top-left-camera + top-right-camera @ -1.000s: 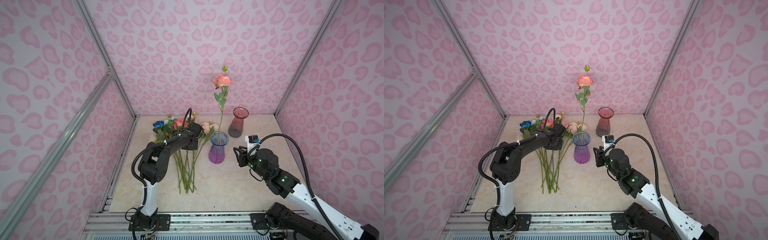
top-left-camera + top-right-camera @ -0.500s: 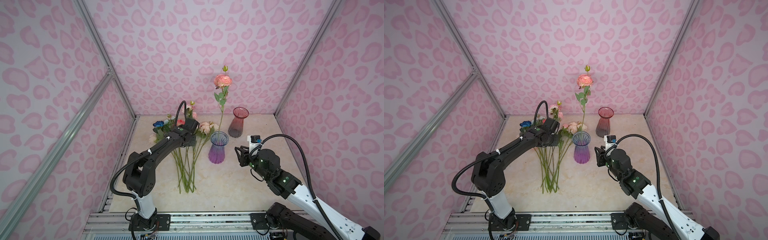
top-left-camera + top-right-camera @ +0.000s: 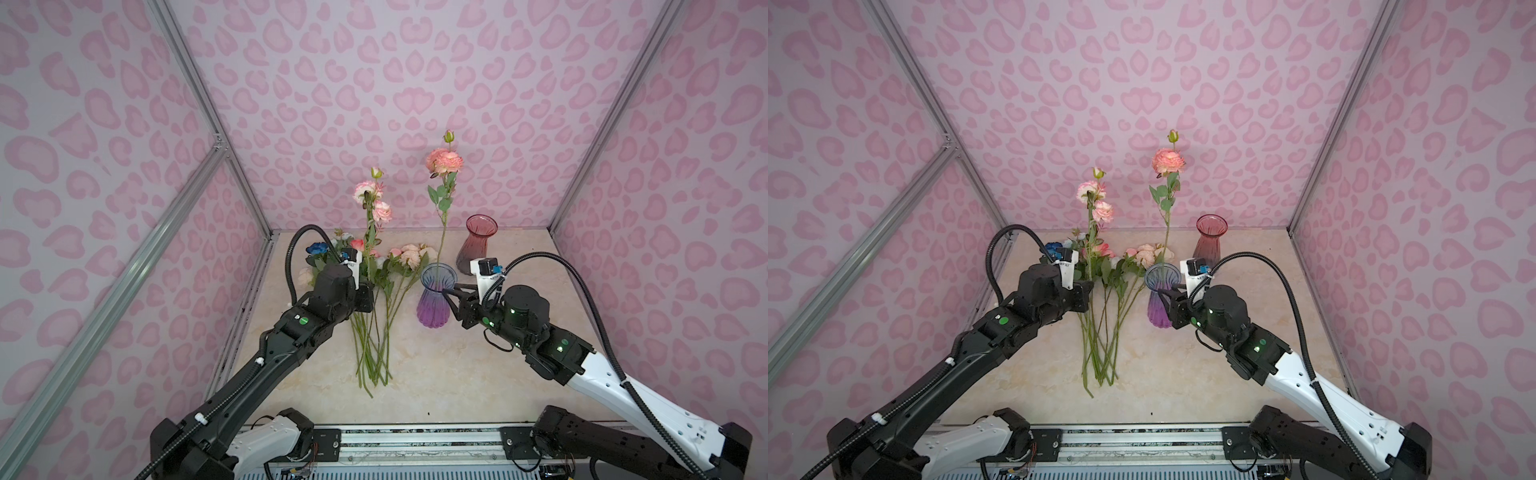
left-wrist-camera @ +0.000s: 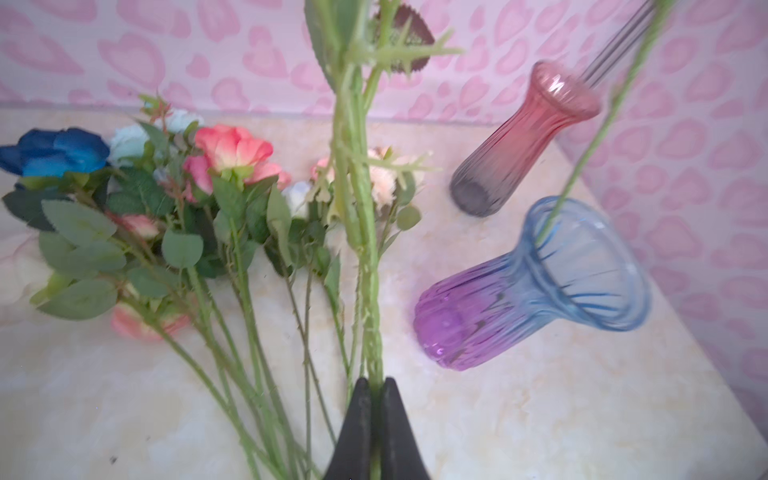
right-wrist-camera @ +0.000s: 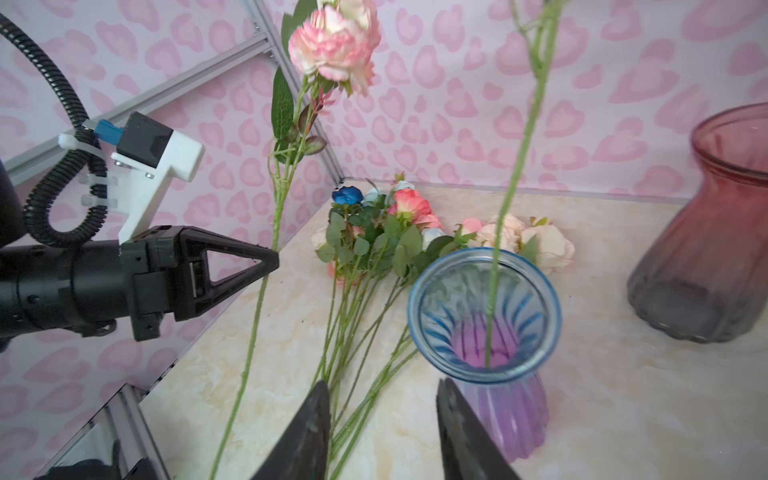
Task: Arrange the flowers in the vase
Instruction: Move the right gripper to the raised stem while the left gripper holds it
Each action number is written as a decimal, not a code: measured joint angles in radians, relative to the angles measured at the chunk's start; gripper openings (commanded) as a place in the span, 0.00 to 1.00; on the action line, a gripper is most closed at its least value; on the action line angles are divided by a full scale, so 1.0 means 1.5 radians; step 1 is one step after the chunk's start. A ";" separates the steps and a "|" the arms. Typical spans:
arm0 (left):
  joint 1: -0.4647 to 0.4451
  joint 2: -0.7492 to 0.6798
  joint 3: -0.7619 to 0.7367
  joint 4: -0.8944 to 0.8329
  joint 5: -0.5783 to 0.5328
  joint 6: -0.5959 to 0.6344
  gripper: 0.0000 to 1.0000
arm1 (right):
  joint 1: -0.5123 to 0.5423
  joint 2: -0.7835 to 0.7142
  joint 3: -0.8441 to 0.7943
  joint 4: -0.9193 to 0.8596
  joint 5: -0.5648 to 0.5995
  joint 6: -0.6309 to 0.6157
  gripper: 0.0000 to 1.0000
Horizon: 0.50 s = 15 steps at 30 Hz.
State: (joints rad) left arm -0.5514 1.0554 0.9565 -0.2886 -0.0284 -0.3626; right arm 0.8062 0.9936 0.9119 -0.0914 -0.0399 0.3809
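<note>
Left gripper (image 4: 375, 380) clenched a leafy pink-bloomed stem (image 4: 357, 199), right gripper (image 5: 382, 384) released; swung carelessly, it could topple the blue-purple glass vase (image 5: 515, 415).

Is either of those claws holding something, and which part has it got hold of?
The left gripper pinches the pink-and-white flower about midway along its green stem, bloom up. The right gripper is open beside the purple-blue vase, holding nothing.

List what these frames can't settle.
Left pincer tips: hidden behind its own wrist in both top views.
Held flower blooms: cut off by the left wrist view's top edge.
Right pincer against purple vase: contact unclear, finger overlaps glass in right wrist and both top views.
Pile of flowers: stem count lost, stems overlap everywhere.
</note>
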 measured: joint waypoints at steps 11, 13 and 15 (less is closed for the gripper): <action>-0.018 -0.124 -0.074 0.073 0.116 -0.003 0.03 | 0.057 0.252 0.208 0.098 -0.068 0.062 0.54; -0.019 -0.134 -0.074 0.074 0.126 -0.003 0.03 | 0.060 0.279 0.227 0.109 -0.082 0.073 0.54; -0.020 -0.137 -0.074 0.073 0.129 -0.003 0.03 | 0.064 0.297 0.240 0.118 -0.096 0.089 0.54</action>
State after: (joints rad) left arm -0.5808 0.8505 0.8455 -0.1791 0.1658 -0.3672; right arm 0.9020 1.4387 1.2720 0.0853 -0.1837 0.5137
